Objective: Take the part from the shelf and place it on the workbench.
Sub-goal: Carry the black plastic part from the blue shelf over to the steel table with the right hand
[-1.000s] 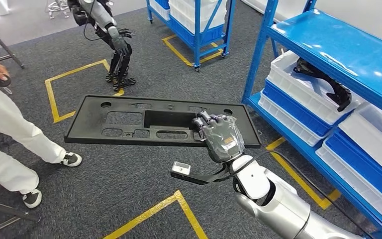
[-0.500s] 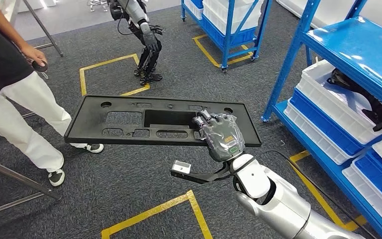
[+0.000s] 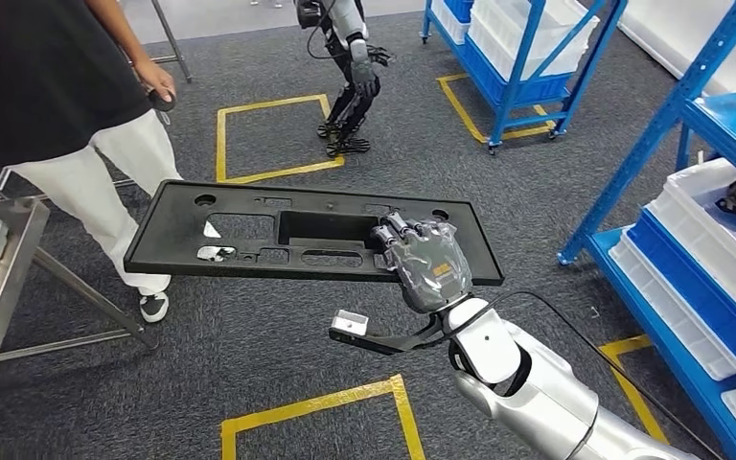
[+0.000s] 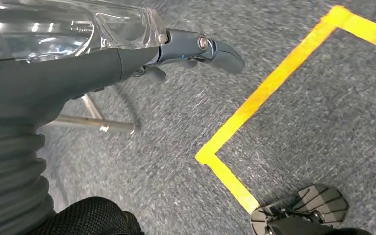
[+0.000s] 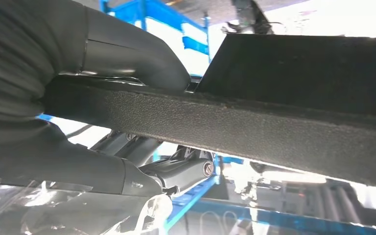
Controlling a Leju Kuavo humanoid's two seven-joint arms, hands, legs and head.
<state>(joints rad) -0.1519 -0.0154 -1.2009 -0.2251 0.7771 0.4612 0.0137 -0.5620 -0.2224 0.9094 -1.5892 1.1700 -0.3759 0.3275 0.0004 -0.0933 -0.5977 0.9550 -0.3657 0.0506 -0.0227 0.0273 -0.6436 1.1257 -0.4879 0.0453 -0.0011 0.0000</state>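
Holding the long black panel (image 3: 307, 235) by one end, the right hand (image 3: 428, 264) has its fingers (image 3: 398, 228) wrapped round the edge — it could tip and slip, or bump the person (image 3: 67, 115) near the metal surface (image 3: 0, 278).

Dark grey carpet (image 3: 278, 355) covers the floor, marked with yellow tape outlines (image 3: 249, 129). A blue metal shelving unit (image 3: 676, 115) stands at the right, holding white and blue bins (image 3: 704, 259); a second blue rack (image 3: 527, 57) with white bins stands farther back. At the left edge sits a steel-framed surface (image 3: 5, 278) on slanted legs. A person in white trousers (image 3: 105, 182) stands near it, and another humanoid robot (image 3: 350, 67) stands beyond.
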